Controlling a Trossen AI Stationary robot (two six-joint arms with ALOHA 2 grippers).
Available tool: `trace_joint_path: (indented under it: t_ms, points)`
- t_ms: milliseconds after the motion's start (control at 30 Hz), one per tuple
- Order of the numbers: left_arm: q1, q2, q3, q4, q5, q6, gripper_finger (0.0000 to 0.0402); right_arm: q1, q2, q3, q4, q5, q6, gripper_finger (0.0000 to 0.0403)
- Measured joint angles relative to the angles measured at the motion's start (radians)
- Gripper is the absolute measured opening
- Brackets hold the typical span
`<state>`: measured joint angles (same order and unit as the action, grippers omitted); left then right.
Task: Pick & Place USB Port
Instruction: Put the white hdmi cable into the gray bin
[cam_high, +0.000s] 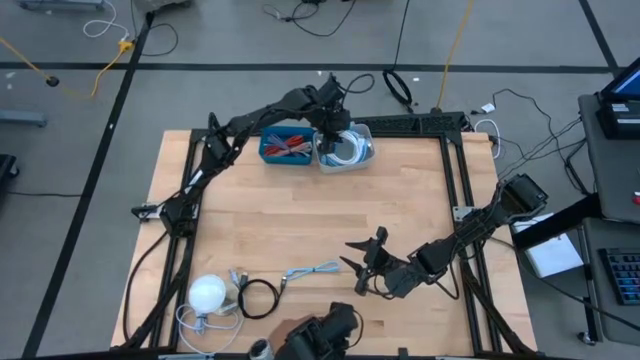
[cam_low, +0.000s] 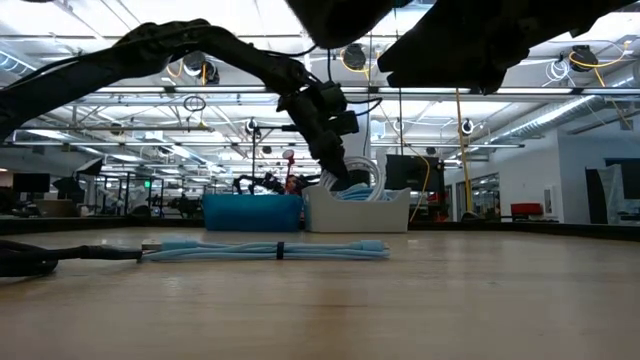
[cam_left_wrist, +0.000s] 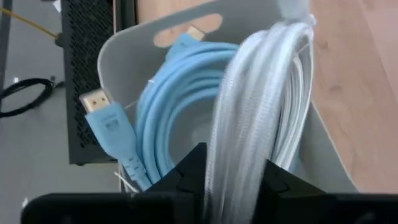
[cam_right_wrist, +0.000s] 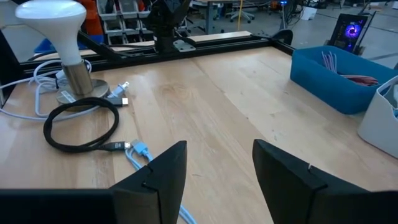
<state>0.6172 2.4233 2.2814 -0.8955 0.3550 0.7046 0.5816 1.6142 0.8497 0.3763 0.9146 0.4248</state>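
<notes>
Your white cable (cam_left_wrist: 261, 112) hangs coiled in the white bin (cam_left_wrist: 329, 155) at the table's far edge, beside a light blue cable (cam_left_wrist: 161, 106) already lying there. The left gripper (cam_left_wrist: 233, 177) is above that bin with the white coil running between its fingers; you cannot tell from these views whether they grip it or have let go. Judged so, this placement is nearly done.

Nearer the front, another light blue cable (cam_high: 310, 271) and a black cable (cam_high: 258, 299) lie on the table (cam_high: 300, 220) by the white lamp (cam_high: 207, 293), not yet collected. The right gripper (cam_right_wrist: 214, 165) hovers beside them, fingers apart and empty. The blue bin (cam_high: 284, 150) holds red items.
</notes>
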Motion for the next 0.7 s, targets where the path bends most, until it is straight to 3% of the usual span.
trace_joint_path:
  t_ms: [133,600,700]
  points:
    - [-0.021,0.0,0.0,0.037,-0.044,-0.029,0.0084,0.0,0.0,0.0,0.0,0.0,0.001,0.0176]
    - [-0.095,-0.001,0.002,0.169,-0.463,0.066,0.0088,0.0,0.0,0.0,-0.002,0.0,0.008,0.0176]
    - [-0.101,-0.001,0.002,0.165,-0.491,0.087,0.0103,0.0,0.0,0.0,-0.003,0.0,0.008,0.0176]
